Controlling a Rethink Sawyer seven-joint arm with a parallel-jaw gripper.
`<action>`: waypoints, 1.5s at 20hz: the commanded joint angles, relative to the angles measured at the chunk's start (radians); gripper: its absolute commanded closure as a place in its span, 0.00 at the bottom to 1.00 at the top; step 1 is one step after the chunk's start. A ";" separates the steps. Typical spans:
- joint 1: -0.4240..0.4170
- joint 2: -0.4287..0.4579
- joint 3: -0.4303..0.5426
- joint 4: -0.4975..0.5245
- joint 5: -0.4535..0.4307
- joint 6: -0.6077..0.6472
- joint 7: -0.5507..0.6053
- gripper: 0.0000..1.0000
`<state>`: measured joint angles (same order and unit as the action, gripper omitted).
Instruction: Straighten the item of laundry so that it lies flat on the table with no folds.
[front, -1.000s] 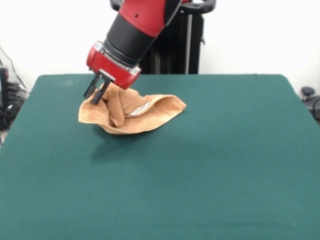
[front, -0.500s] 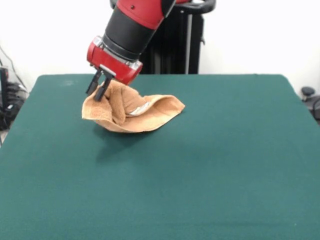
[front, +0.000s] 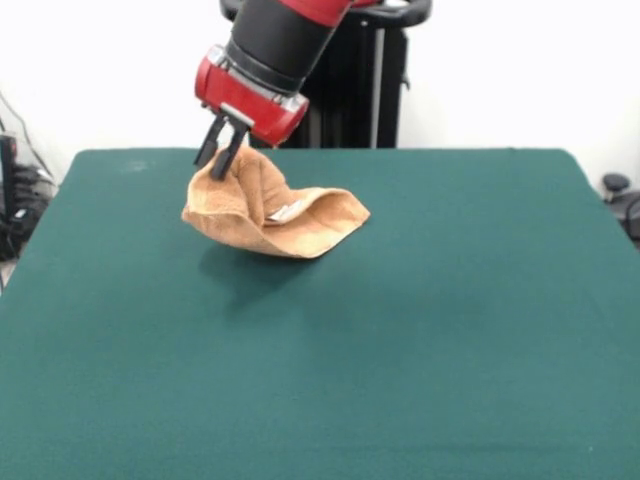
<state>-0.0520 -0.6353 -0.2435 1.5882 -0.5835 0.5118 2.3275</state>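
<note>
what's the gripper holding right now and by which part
The gripper pinches the towel at its raised upper corner, lifting that side; the opposite end rests on the table.

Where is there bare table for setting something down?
The table is bare across the whole near half and to the right of the towel. It is crowded only far left, where the gripper holds the towel's raised corner.

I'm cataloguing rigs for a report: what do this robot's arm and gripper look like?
The arm is a thick round tube, glossy red above a black band, ending in a red collar with a pale silver trim ring. The gripper below it has two thin, dark, straight fingers. No cables or markings are visible on the arm.
</note>
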 joint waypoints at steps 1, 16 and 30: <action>-0.025 -0.098 0.147 0.132 0.017 0.176 -0.241 1.00; -0.087 -0.266 0.226 0.214 0.040 0.297 -0.260 1.00; -0.140 -0.382 0.284 0.245 0.072 0.423 -0.286 1.00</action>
<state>-0.1807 -0.9860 -0.0950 1.7247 -0.5653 0.8028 2.3275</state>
